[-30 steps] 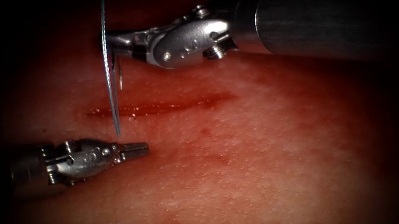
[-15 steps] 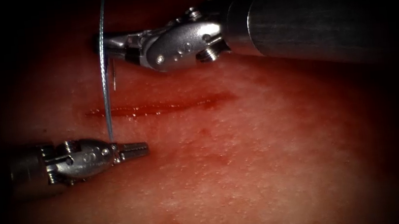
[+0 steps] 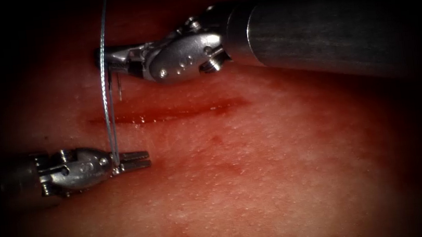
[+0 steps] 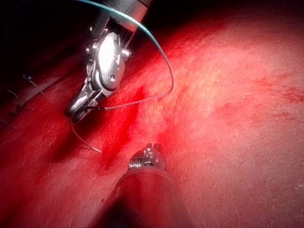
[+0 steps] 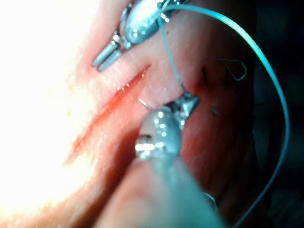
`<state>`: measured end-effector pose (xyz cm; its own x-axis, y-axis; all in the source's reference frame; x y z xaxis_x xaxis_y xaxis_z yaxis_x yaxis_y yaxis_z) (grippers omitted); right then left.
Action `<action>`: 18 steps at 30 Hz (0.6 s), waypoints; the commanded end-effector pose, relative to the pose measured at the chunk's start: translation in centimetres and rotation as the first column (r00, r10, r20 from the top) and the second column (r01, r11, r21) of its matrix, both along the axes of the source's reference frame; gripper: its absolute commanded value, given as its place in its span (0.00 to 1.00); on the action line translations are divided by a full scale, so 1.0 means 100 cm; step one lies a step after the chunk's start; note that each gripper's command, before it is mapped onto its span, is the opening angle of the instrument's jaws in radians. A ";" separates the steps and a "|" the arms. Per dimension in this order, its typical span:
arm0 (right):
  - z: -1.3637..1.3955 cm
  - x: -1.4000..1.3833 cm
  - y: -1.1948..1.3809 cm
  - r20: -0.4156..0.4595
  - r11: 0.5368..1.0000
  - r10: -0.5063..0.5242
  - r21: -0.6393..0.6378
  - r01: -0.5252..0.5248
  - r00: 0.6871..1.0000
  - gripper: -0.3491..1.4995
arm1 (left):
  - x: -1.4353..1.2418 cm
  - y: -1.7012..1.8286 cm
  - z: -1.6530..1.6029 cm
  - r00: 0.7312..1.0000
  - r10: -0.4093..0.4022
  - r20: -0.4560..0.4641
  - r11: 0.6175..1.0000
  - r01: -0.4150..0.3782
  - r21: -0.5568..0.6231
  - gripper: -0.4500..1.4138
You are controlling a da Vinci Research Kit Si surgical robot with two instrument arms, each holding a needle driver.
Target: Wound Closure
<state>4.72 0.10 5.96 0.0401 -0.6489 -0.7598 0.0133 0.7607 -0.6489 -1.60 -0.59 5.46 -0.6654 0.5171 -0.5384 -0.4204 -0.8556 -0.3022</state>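
The needle [image 3: 119, 89] is hanging clear of the tissue [image 3: 280, 179], just above the cut [image 3: 168, 112], clamped in the right tool [image 3: 110, 58] near one end of its curve; its long axis is running roughly down toward the cut. The thread [image 3: 107, 92] is falling from those closed jaws straight across the cut's left end. Below the cut, the left tool [image 3: 137, 160] is lying along it with jaws slightly parted, holding nothing, the thread passing at their base.
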 end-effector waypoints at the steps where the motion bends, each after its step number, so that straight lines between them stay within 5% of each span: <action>1: 0.0007 0.0010 0.0003 0.000 1.000 -0.007 -0.009 0.007 1.000 0.00 | -0.0005 0.0006 0.0003 1.000 -0.009 0.000 1.000 0.009 -0.007 0.22; 18: 0.0008 0.0005 -0.0032 -0.013 0.997 -0.068 -0.034 0.068 0.998 0.00 | 0.0020 0.0030 0.0017 0.995 -0.090 -0.031 0.995 0.089 -0.046 0.20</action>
